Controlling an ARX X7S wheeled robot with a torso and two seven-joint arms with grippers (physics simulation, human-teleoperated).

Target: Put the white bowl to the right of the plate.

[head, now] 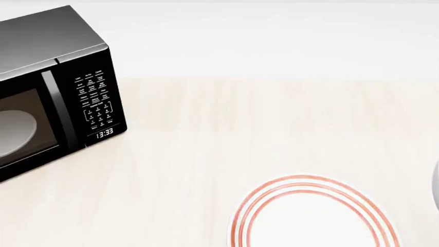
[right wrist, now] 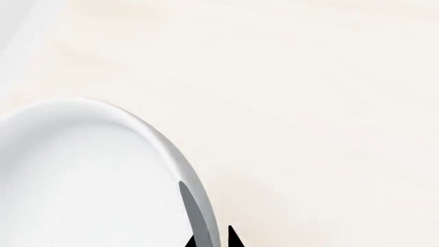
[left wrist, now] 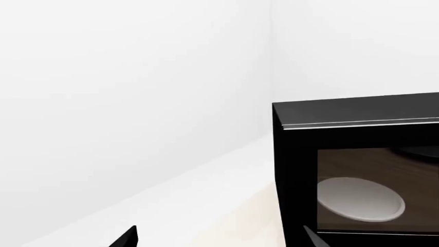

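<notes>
1. Plate [head: 312,216]: flat, white, three red rings at the rim; lay on the pale table [head: 274,118], near edge cut off by the head view
2. Bowl [right wrist: 75,175]: plain glossy white; a sliver of it showed at the head view's right edge [head: 435,191], to the right of the plate and apart from it
3. Right gripper [right wrist: 211,241]: two dark fingertips straddled the bowl's rim, one inside, one outside; clamped on the wall, as far as could be seen
4. Left gripper [left wrist: 219,237]: only two dark tips in view, set wide apart, nothing between them
5. Microwave [head: 48,87]: black, door shut, pale round tray [left wrist: 362,199] inside; stood at the table's far left, well apart from the plate
</notes>
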